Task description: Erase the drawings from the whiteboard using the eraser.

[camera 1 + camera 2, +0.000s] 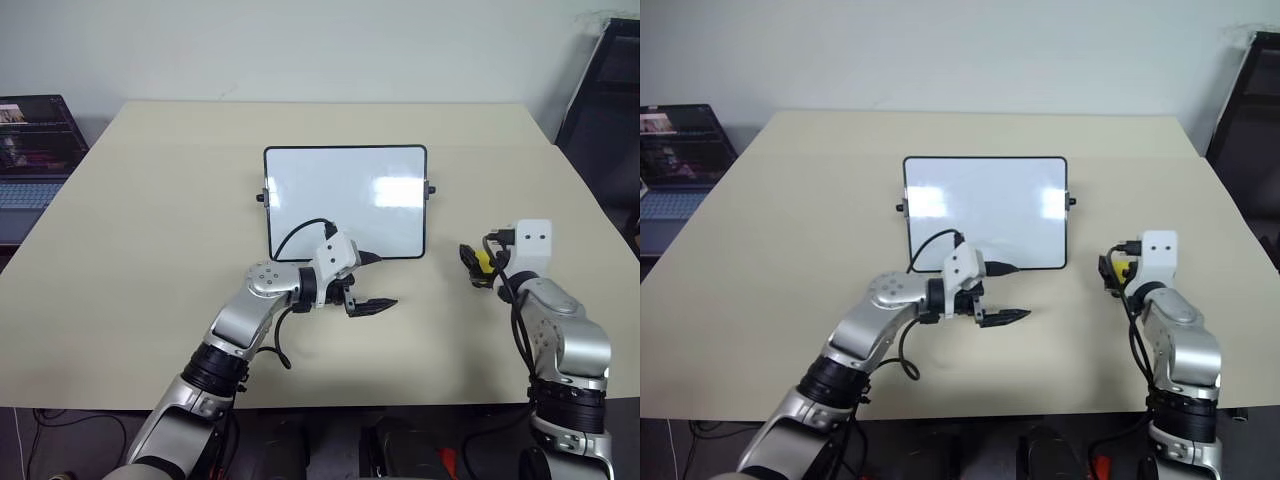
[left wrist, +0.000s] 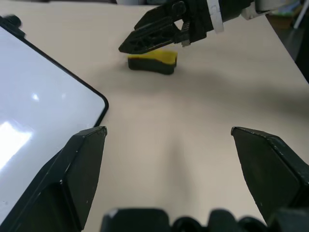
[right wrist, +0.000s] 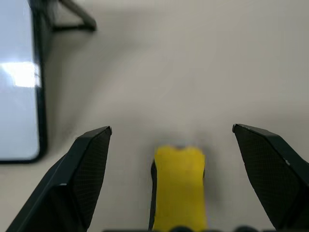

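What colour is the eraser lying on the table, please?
Bright yellow on top, dark underneath; the eraser shows best from the left wrist.

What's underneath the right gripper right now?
The yellow eraser lies flat on the table below the right gripper, between its open fingers and not gripped. Its dark underside faces down. Its near end is hidden by the gripper's base.

light: bright, even, from above | glare: pale patches on glossy white black-framed board | shadows: soft on beige tabletop | blur: right wrist view soft
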